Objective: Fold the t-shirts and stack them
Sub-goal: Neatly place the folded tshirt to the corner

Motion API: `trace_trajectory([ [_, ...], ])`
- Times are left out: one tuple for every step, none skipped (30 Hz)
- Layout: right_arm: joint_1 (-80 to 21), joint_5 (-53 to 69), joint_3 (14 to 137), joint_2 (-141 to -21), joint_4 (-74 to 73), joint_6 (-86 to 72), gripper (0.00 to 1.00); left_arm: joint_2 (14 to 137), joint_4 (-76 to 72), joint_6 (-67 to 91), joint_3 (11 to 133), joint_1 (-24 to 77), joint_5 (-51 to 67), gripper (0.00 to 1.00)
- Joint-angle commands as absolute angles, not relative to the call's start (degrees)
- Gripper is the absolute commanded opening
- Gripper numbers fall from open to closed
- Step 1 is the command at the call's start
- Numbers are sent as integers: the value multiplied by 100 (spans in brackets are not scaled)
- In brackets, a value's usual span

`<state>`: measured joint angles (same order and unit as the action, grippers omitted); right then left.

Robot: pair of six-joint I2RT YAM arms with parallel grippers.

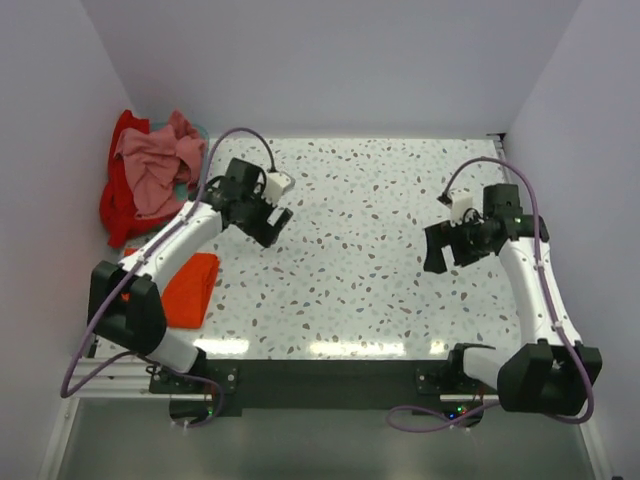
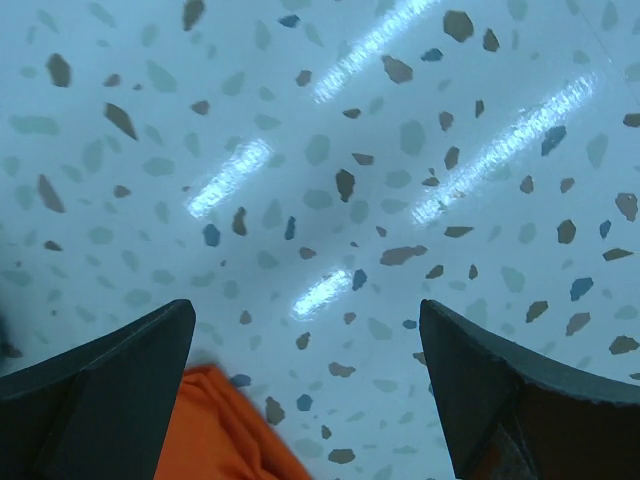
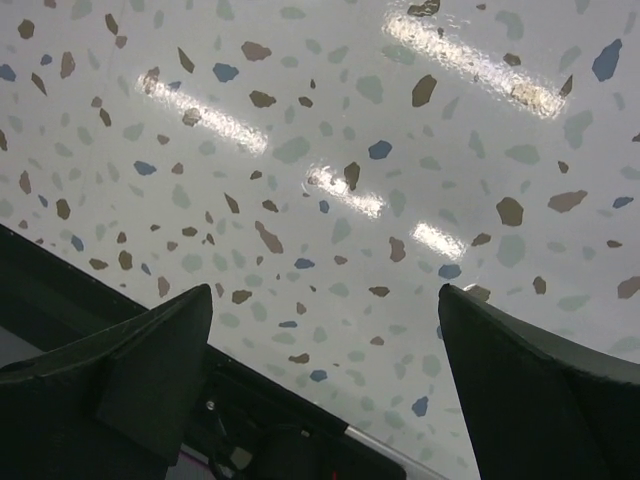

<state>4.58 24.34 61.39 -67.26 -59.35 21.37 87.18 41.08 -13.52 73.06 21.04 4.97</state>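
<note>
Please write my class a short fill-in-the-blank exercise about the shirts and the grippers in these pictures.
1. The one neatly folded t-shirt is ____ in colour.
2. In the crumpled heap at the far left, the ____ shirt lies on top of the red t-shirt.
3. The left gripper and the right gripper both hang over bare tabletop with their jaws ____.

Missing words: orange; pink; open

The speckled table is bearing a folded orange t-shirt lower left; a pink t-shirt and red t-shirt are lying, perhaps off-edge, upper left.
</note>
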Motion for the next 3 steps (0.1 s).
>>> trace_trajectory([
  [483,2224,6187,-6583,-5765,1864,99,8324,2964,-1152,6857,2346,686,100],
  [483,2206,6205,-6592,-5792,1863,99,8280,2823,-1082,6699,2373,642,100],
  [483,2145,6214,-6609,-5801,1855,99,8236,2726,-1038,6680,2373,537,100],
])
